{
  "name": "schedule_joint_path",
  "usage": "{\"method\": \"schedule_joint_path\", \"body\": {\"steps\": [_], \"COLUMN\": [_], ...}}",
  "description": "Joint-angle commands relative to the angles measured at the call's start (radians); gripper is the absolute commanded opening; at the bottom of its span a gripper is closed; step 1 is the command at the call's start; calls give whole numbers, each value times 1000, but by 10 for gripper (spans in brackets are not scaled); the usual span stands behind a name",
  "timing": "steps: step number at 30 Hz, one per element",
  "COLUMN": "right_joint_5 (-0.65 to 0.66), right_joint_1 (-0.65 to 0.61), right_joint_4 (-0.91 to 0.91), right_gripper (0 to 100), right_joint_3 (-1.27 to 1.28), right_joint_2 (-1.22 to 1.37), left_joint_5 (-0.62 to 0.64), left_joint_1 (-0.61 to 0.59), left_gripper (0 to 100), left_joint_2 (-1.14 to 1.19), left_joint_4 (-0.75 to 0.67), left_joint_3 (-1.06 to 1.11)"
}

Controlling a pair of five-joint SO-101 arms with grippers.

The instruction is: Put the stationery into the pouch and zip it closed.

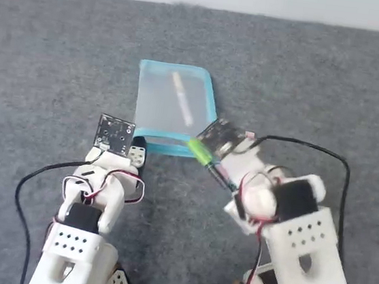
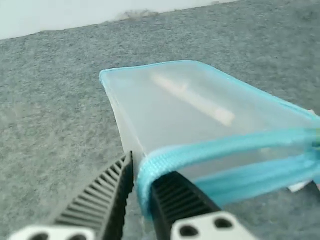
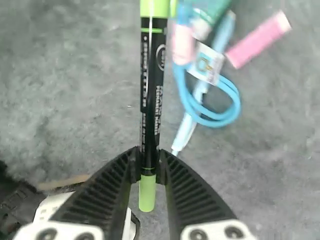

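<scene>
1. Roughly mid-tabletop, the pouch (image 1: 158, 107) lies flat on the grey tabletop (image 1: 47, 64); it is see-through with a blue zip border.
2. Inside the pouch lies a pale stick, probably a pen (image 1: 181, 98), slanted across the middle; the blur of the plastic hides its detail.
3. The left claw (image 2: 142, 172) is clamped on the pouch, at the near corner of the blue zip edge. The edge runs between the two ribbed black fingers (image 2: 107, 192) and lifts a little off the tabletop there.
4. The right claw (image 3: 148, 157) is clamped on a marker (image 3: 150, 90), black-barrelled with green ends, close to its rear end. A short green stub pokes out behind the fingers.
5. In the high view the marker's green front end points at the pouch's near edge, just beside its right corner.
6. Beside the marker, in the right wrist view, lie a blue cord loop (image 3: 227, 107) and a pink item (image 3: 257, 39), on the tabletop below.
</scene>
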Motion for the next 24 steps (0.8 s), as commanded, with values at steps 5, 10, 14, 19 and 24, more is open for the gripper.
{"method": "schedule_joint_path", "body": {"steps": [5,10,14,19,24], "right_joint_5": [-2,-48,-112,-216,-302], "right_joint_1": [-48,-45,-45,-45,-44], "right_joint_4": [7,-87,-111,-102,-110], "right_gripper": [7,7,7,7,7], "right_joint_3": [-14,-20,-107,-322,-532], "right_joint_2": [93,219,328,496,727], "left_joint_5": [18,17,14,14,14], "left_joint_1": [58,61,61,63,68], "left_gripper": [12,12,12,12,12], "left_joint_2": [6,6,6,6,-2], "left_joint_4": [-34,-34,-34,-32,-32], "left_joint_3": [-21,-19,-19,-19,-8]}}
